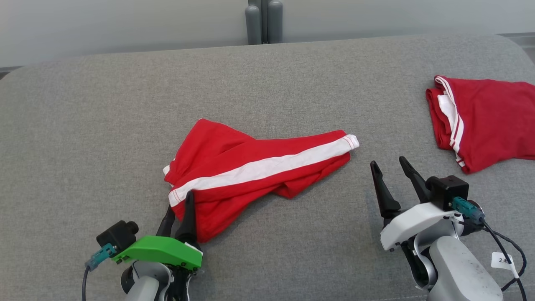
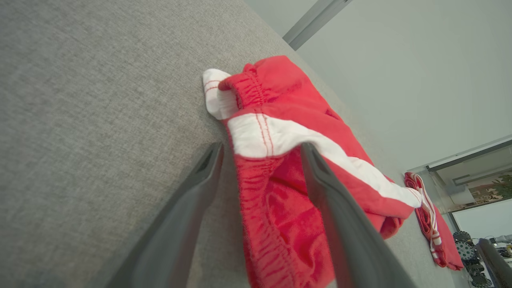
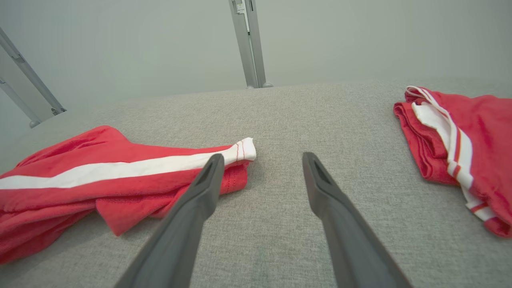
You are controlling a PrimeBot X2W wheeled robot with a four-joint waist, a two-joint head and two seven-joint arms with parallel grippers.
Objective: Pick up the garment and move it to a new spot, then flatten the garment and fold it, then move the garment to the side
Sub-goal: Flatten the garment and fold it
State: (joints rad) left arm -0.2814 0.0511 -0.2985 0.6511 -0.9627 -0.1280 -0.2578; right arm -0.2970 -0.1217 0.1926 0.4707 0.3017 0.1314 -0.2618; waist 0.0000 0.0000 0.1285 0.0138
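A crumpled red garment (image 1: 250, 171) with a white side stripe lies mid-surface on the grey upholstered top (image 1: 267, 83). My left gripper (image 1: 180, 202) is open at the garment's near-left end. In the left wrist view its jaws (image 2: 260, 150) straddle the elastic waistband edge (image 2: 256, 208): one finger is over the red cloth, the other over bare grey fabric. The cloth is not pinched. My right gripper (image 1: 388, 162) stands open just right of the garment's striped hem tip (image 3: 244, 150), with only grey surface between its fingers (image 3: 263, 157).
A second red garment (image 1: 485, 121) with white trim lies folded at the far right, also seen in the right wrist view (image 3: 460, 148). Grey posts (image 1: 264, 21) stand behind the back edge, against a pale wall. Bare grey surface stretches to the left and back.
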